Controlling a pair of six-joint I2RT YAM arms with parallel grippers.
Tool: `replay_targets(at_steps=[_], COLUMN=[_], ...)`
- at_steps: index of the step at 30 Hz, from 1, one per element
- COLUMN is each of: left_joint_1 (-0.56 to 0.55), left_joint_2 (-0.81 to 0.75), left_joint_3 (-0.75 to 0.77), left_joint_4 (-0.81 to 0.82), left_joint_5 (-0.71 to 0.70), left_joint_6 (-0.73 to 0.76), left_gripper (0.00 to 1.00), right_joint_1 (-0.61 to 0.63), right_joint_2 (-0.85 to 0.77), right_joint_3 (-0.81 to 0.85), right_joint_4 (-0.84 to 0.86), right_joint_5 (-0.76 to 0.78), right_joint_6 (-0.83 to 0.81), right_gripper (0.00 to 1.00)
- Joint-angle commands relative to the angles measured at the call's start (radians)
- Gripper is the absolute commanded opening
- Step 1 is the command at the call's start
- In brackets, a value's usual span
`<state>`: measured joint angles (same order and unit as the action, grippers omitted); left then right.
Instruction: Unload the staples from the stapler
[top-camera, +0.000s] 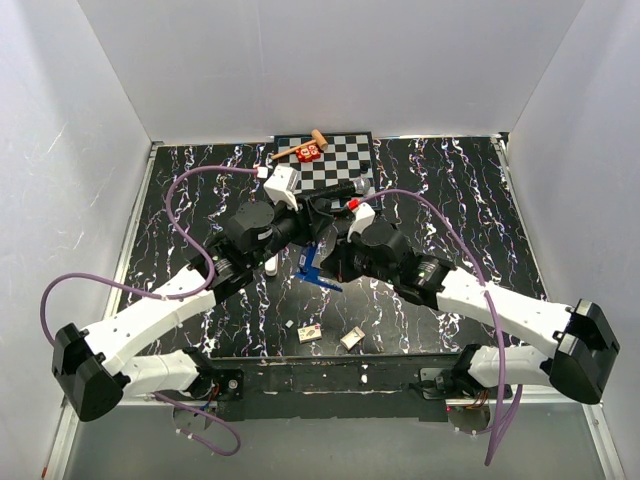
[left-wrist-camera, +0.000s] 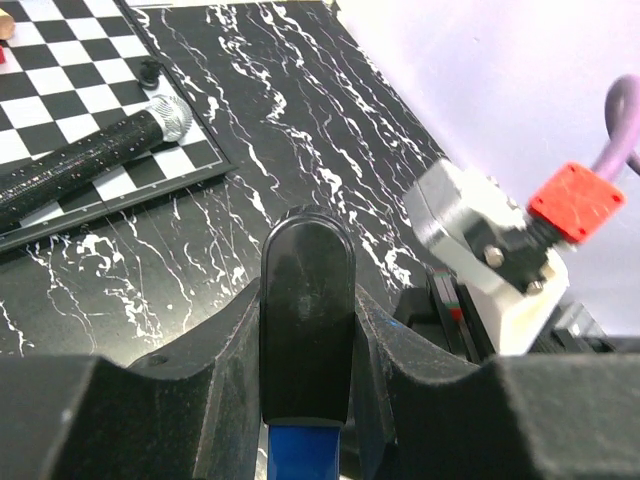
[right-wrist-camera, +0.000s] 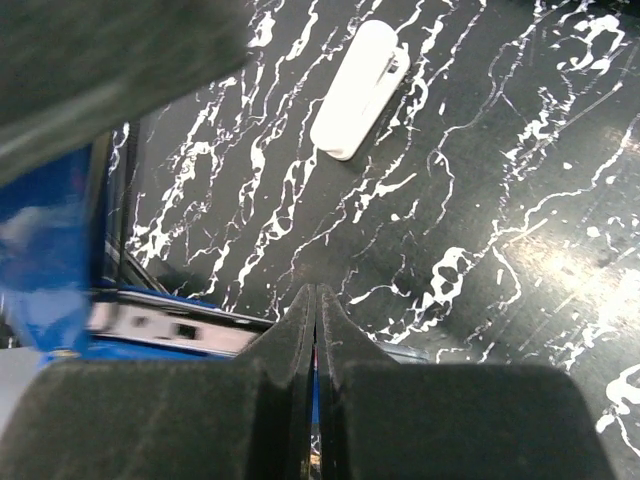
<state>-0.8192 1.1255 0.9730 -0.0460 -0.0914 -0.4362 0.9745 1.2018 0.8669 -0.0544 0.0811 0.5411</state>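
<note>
Two grippers meet at the stapler (top-camera: 318, 266) in the top view, left gripper (top-camera: 302, 236) and right gripper (top-camera: 332, 256) flanking it, with the checkerboard (top-camera: 340, 160) just beyond it. Left wrist view: fingers (left-wrist-camera: 230, 340) clamped on the stapler's black end, black glitter microphone (left-wrist-camera: 90, 155) lying beyond the stapler. Right wrist view: fingers (right-wrist-camera: 290, 330) pressed together just right of the stapler's blue body and metal rail, can't tell if they nip anything, slim white object (right-wrist-camera: 358, 90) beyond.

Black padded right end effector (right-wrist-camera: 316, 300) pressed shut, bright-blue plastic stapler (right-wrist-camera: 45, 250) with silver rail at left, slim white oblong object (right-wrist-camera: 360, 88) beyond, black white-veined tabletop (right-wrist-camera: 500, 200)
</note>
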Motion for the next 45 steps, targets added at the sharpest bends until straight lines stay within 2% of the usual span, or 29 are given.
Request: replay_targets(at_steps=[1,9,16,28,37,45], left_joint_1=[0.006,0.006,0.008,0.020,0.038,0.043], left_joint_2=[0.017,0.079,0.126,0.195,0.191,0.181], left_joint_3=[0.030,0.049,0.072,0.153,0.176,0.168], left_joint_4=[0.127,0.143,0.155,0.118,0.092,0.081], left_joint_5=[-0.103,-0.162,-0.191,-0.211,-0.219,-0.217], left_joint_6=[-0.029,-0.019,0.001,0.045,0.071,0.076], left_gripper=[0.00,0.00,0.00,0.00,0.00,0.00], right_joint_1=[0.004,-0.023,-0.085,-0.123,-0.125,-0.123], right_joint_2=[0.021,0.050,0.071,0.166,0.265,0.275], right_joint_3=[-0.020,-0.058,-0.143,-0.178,-0.164,-0.157], right_joint_4=[0.102,0.194,0.341,0.482,0.582,0.602], right_joint_5=[-0.060,-0.073,-0.171,-0.273,-0.359,-0.383], right_joint_6=[0.017,0.025,0.072,0.114,0.169,0.178], right_gripper=[0.01,0.01,0.01,0.01,0.01,0.01])
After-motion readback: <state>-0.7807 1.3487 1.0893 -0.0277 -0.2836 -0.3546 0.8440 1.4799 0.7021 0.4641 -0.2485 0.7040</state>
